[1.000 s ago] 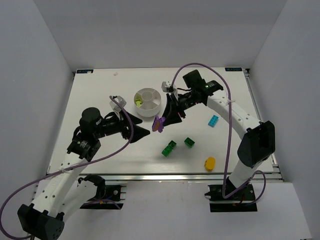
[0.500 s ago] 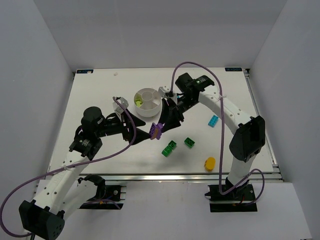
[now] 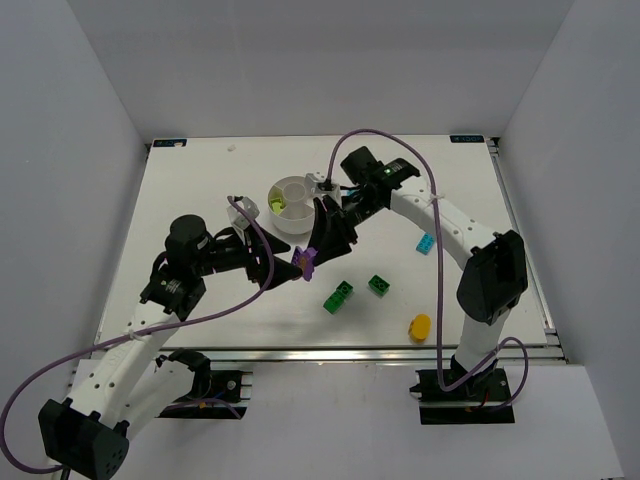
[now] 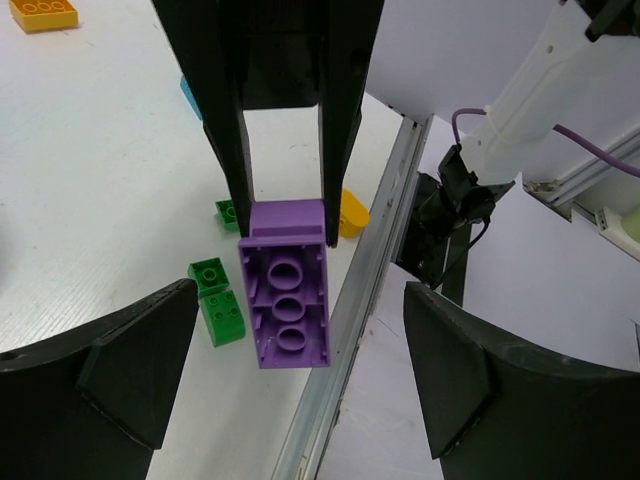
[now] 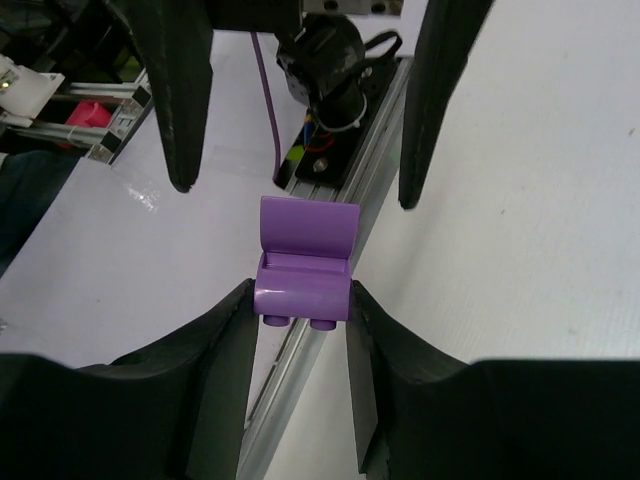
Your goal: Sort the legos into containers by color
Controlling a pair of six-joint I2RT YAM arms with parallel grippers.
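Item: purple brick (image 4: pixel 285 300), held in the air over the desk (image 3: pixel 200 200), just in front of the white dish (image 3: pixel 290 222), hollow underside turned to the left wrist camera. Right fingers (image 5: pixel 232 350): clamped on its sides at one end. Left fingers (image 4: pixel 135 365): spread wide either side of the free end, not touching it. Step, as judged: hand-over, right to left. Handling: set the left fingers square on the flat side walls of the free half, clear of the right tips; close firmly before the right lets go, else the brick may twist or drop
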